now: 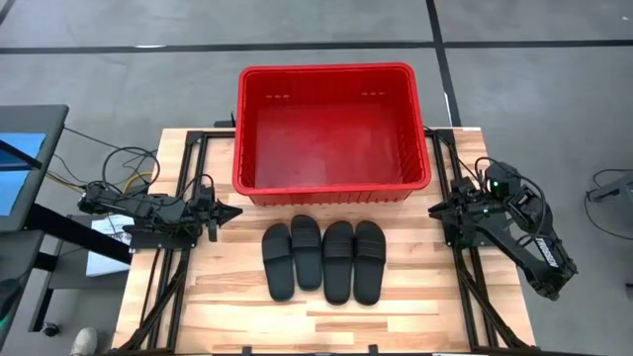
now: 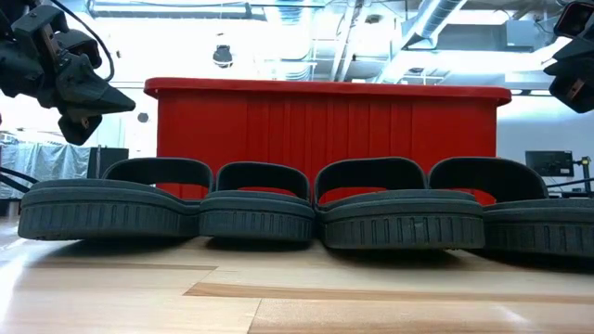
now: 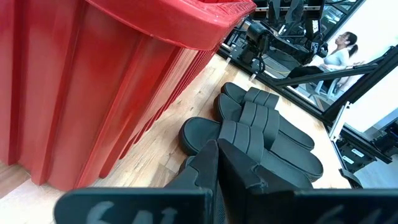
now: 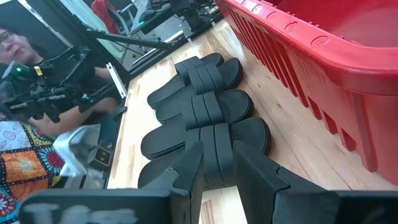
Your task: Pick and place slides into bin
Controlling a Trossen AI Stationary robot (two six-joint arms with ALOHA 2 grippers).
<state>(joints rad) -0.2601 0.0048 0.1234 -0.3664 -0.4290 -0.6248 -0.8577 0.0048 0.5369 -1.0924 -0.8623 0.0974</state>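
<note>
Four black slides lie side by side, soles down, on the wooden table (image 1: 237, 307), near the middle (image 1: 322, 259); they also show in the low view (image 2: 297, 213). The red bin (image 1: 331, 188) stands just behind them, toward the far edge. My left gripper (image 1: 235, 211) hovers above the table left of the slides, shut and empty, pointing toward them (image 3: 217, 148). My right gripper (image 1: 433, 210) hovers right of the slides, its fingers a small way apart and empty (image 4: 217, 152).
Black frame rails (image 1: 178, 267) run along both sides of the table. Cables (image 1: 129, 163) and a monitor stand (image 1: 30, 168) are off the left edge. A person shows beyond the table in the left wrist view (image 3: 339, 53). Bare wood lies in front of the slides.
</note>
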